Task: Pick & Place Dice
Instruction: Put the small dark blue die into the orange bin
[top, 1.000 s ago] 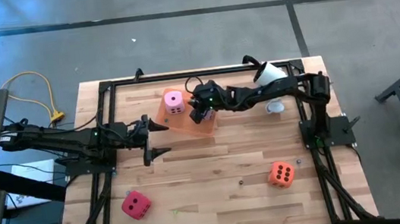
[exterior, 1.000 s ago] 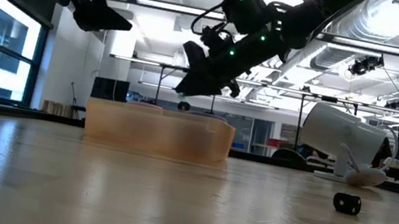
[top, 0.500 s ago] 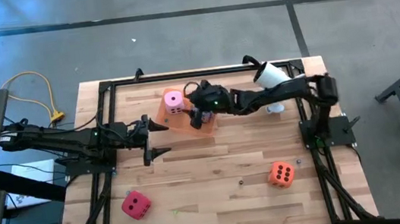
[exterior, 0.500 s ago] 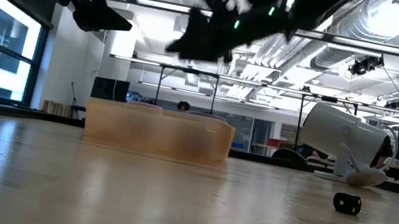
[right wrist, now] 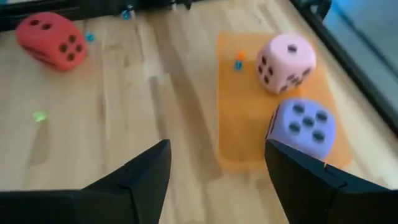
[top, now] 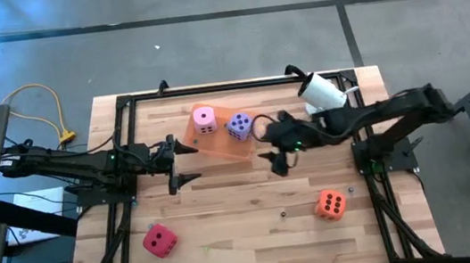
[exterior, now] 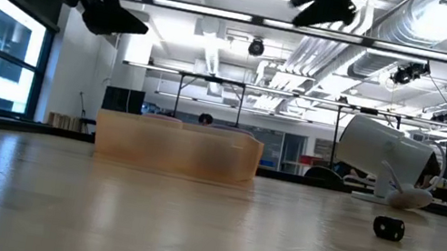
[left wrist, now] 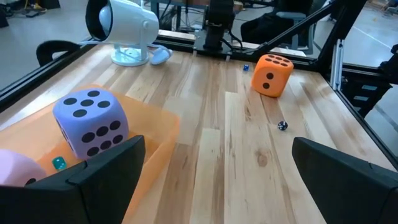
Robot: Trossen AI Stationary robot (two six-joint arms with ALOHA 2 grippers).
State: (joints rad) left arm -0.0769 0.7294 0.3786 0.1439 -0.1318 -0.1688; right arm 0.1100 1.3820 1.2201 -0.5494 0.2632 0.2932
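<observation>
The orange tray (top: pixel 218 138) lies on the far middle of the table. The pink die (top: pixel 205 118) and the lavender-purple die (top: pixel 239 126) rest flat inside it. The red die (top: pixel 159 240) sits on the wood near the near-left corner, and the orange die (top: pixel 331 203) sits near-right. My right gripper (top: pixel 275 160) hangs open and empty above the table, just right of the tray. In its wrist view (right wrist: pixel 216 149) the purple die (right wrist: pixel 303 127), pink die (right wrist: pixel 286 59) and red die (right wrist: pixel 51 40) show ahead. My left gripper (top: pixel 187 164) waits open, left of the tray.
A white cylindrical device (top: pixel 321 93) stands at the far right, and it also shows in the low view (exterior: pixel 384 154). A small dark bead (exterior: pixel 388 228) and other tiny bits (top: pixel 283 214) lie on the wood. Black frame rails (top: pixel 238 86) border the table. Bare wood spans the near middle.
My right gripper has risen from over the tray and drawn back toward the table's right and near side. The purple die, hidden under it before, now shows resting in the tray beside the pink die. The left arm has kept still.
</observation>
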